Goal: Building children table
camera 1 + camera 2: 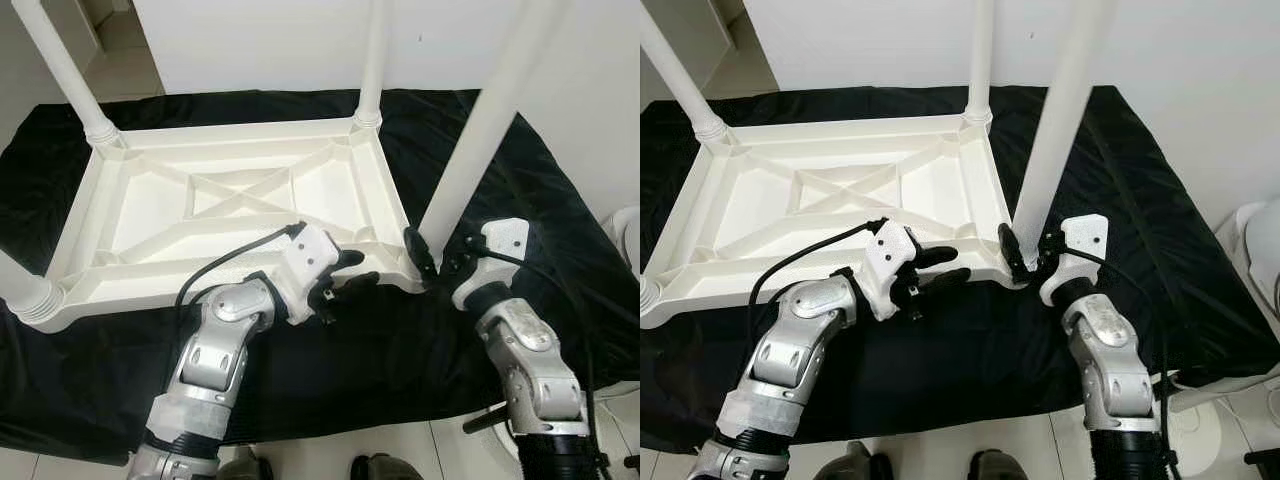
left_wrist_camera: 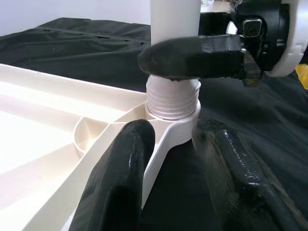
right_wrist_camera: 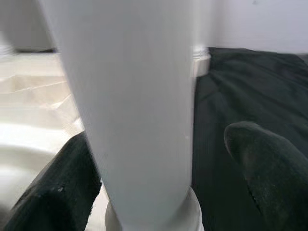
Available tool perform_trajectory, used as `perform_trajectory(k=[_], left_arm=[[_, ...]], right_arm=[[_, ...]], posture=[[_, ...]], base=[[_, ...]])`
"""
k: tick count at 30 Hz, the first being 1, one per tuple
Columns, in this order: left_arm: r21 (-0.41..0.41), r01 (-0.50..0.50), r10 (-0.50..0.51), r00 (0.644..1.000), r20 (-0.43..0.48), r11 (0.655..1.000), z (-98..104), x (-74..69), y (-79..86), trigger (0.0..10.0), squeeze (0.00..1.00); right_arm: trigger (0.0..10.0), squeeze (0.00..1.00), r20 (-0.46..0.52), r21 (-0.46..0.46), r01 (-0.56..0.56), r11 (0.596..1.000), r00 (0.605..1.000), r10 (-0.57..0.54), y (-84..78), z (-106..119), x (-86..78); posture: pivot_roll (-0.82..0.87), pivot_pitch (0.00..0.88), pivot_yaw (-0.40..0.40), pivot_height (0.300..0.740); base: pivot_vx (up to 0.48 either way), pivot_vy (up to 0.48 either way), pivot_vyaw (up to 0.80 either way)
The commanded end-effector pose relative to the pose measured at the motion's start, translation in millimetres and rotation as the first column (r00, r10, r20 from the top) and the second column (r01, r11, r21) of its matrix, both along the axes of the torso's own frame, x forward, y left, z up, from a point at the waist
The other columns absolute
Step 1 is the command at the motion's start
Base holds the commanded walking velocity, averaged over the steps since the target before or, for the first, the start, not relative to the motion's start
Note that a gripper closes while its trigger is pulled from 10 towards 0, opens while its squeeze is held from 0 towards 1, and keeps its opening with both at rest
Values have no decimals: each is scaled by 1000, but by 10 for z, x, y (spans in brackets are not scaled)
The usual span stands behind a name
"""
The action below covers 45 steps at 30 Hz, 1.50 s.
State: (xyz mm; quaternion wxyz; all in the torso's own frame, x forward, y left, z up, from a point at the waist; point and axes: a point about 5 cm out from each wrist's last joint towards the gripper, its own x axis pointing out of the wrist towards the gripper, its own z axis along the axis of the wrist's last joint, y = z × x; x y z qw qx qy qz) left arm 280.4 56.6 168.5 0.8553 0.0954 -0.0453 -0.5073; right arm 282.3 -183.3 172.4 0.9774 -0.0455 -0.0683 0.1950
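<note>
The right gripper (image 1: pixel 432 262) has its fingers open around the fourth leg (image 1: pixel 478 140) at the tabletop's (image 1: pixel 150 215) near-right corner socket (threads showing); the left gripper (image 1: pixel 345 272), fingers apart, steadies the rim.

Head stereo pair: looking forward and down from above, mid-range, onto the upturned white table (image 1: pixel 230 215) on black cloth (image 1: pixel 520 200). Left wrist view: close, low, facing along left hand (image 2: pixel 175 178) toward near-right leg (image 2: pixel 174 19). Right wrist view: very close on same leg (image 3: pixel 130 110). Shared by all four: that leg's corner socket (image 2: pixel 174 108).
</note>
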Motion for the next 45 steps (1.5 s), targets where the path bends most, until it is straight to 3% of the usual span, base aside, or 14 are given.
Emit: perform_trajectory(k=[1,8,9,10,11,12,13,20,21,22,28,33,36,45], left_arm=[[4,-164,164,986,-21,986,-62,62,56,10000,0],[18,-148,148,988,-41,989,-97,24,-10,10000,0],[17,-145,145,989,-41,989,-95,19,-20,10000,0],[17,-145,145,989,-41,989,-95,19,-20,10000,0],[15,-143,143,989,-42,990,-93,16,-27,10000,0],[15,-143,143,989,-42,990,-93,16,-27,10000,0],[13,-141,141,989,-42,990,-92,12,-33,10000,0],[11,-141,142,990,-29,990,-82,19,-52,10000,0],[11,-141,141,990,-23,990,-72,32,-58,10000,0],[12,-141,141,990,-19,990,-66,40,-63,10000,0],[16,-140,140,990,-6,990,-49,78,-51,10000,0],[16,-140,140,990,-3,990,-35,100,-49,10000,0],[24,-134,134,991,-5,991,-60,77,-43,10000,0],[27,-138,138,990,-8,990,-77,55,-23,10000,0]], right_arm=[[10000,0,-23,-63,-126,990,992,125,28,-58,21],[10000,0,-116,-130,-288,949,955,274,85,-241,85],[7569,0,-127,-125,-299,946,951,284,93,-262,95],[7569,0,-127,-125,-299,946,951,284,93,-262,95],[3804,0,-130,-126,-301,945,950,285,98,-279,107],[3804,0,-130,-126,-301,945,950,285,98,-279,107],[0,0,-132,-123,-304,945,948,288,97,-294,116],[0,0,-125,-109,-296,949,951,283,47,-336,133],[2902,0,-119,-97,-268,959,959,256,40,-341,126],[10000,0,-115,-88,-250,964,964,239,35,-349,124],[10000,0,-87,-23,-128,991,988,126,92,-348,105],[10000,0,-81,2,78,997,994,-78,131,-367,102],[10000,0,-139,93,327,940,940,-313,242,-438,23],[10000,0,-167,163,419,893,904,-394,563,-437,-68]], posture=[[-145,73,53,740],[-134,72,51,740],[-132,72,50,740],[-132,72,50,740],[-132,67,50,740],[-132,67,50,740],[-130,63,48,740],[-131,43,49,740],[-132,32,50,740],[-131,29,50,740],[-139,19,60,740],[-148,25,68,740],[-150,34,71,740],[-145,47,76,740]], base=[[0,0,0],[0,0,0],[0,0,0],[0,0,0],[0,0,0],[0,0,0],[0,0,0],[0,0,0],[0,0,0],[0,0,0],[0,0,0],[0,0,0],[0,0,0],[0,0,0]])
